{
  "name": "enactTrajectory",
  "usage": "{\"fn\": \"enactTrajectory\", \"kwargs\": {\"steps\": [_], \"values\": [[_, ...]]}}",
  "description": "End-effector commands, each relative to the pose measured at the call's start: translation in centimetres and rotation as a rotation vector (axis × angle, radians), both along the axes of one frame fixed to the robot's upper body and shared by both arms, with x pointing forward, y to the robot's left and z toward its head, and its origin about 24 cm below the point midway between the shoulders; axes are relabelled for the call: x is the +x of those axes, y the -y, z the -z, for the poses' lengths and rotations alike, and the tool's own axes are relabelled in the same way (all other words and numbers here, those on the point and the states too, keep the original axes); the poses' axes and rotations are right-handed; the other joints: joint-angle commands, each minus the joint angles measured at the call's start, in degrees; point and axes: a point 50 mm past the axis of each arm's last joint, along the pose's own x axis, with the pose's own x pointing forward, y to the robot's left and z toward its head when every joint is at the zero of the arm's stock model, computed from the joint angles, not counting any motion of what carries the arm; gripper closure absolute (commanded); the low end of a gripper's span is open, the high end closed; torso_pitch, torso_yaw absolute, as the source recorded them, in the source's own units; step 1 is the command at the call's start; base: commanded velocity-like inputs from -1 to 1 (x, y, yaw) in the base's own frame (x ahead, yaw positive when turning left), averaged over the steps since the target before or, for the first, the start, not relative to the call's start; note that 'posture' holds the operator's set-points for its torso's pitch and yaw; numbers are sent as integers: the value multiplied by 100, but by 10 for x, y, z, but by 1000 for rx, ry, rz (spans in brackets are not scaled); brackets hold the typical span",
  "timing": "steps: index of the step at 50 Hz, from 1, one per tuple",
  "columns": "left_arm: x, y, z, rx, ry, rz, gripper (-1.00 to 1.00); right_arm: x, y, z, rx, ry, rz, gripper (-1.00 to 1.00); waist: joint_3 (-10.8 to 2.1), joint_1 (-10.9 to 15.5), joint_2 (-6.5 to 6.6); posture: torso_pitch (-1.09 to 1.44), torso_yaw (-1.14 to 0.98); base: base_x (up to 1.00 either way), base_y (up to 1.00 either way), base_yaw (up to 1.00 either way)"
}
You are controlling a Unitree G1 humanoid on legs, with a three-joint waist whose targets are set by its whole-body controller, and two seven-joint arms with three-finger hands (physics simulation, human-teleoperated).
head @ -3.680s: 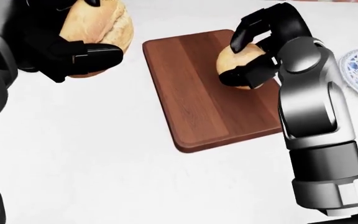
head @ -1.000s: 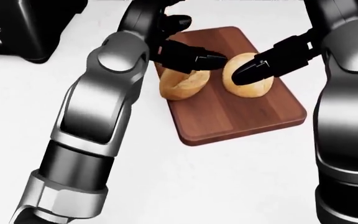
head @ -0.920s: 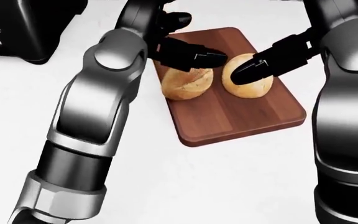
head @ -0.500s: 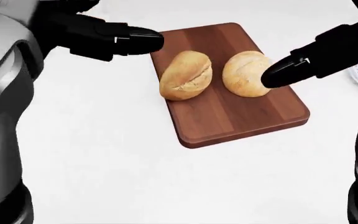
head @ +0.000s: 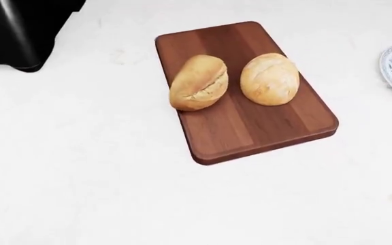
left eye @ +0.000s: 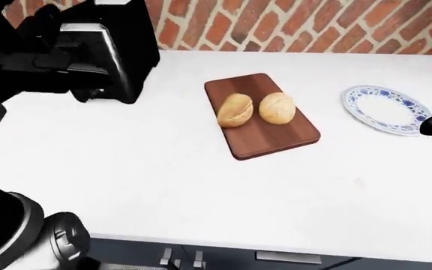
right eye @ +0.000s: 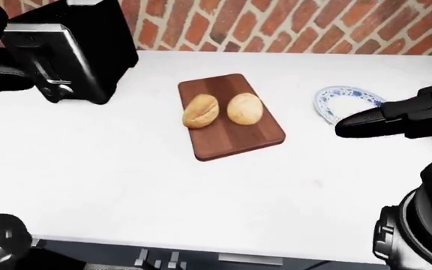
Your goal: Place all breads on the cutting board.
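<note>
2 rolls, the split roll and round roll, sat side by side on the cutting board, frame centre, so the job looked done. The right hand, at the right edge beside the plate, held nothing, fingers extended; the left hand's state I couldn't tell.

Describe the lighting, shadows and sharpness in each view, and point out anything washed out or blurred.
Head view: flat, even light; the white counter is nearly washed out, and the cutting board and two bread rolls cast almost no shadow. Left-eye view: soft overall; the black appliance is a featureless dark mass. Right-eye view: the right robot hand is a flat black shape, and the plate pattern is smeared.
</note>
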Motion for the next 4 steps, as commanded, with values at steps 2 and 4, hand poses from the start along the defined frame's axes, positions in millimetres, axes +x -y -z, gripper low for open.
{"fn": "enactTrajectory", "kwargs": {"steps": [2, 4], "values": [[-14, -4, 1, 22, 54, 19, -100, -20, 9, -4, -4, 26, 9, -100, -164, -4, -28, 0, 0, 0, 0, 0], [-19, -12, 1, 9, 56, 1, -100, -31, 16, -6, -7, 39, 28, -100, -161, 4, -27, 0, 0, 0, 0, 0]]}}
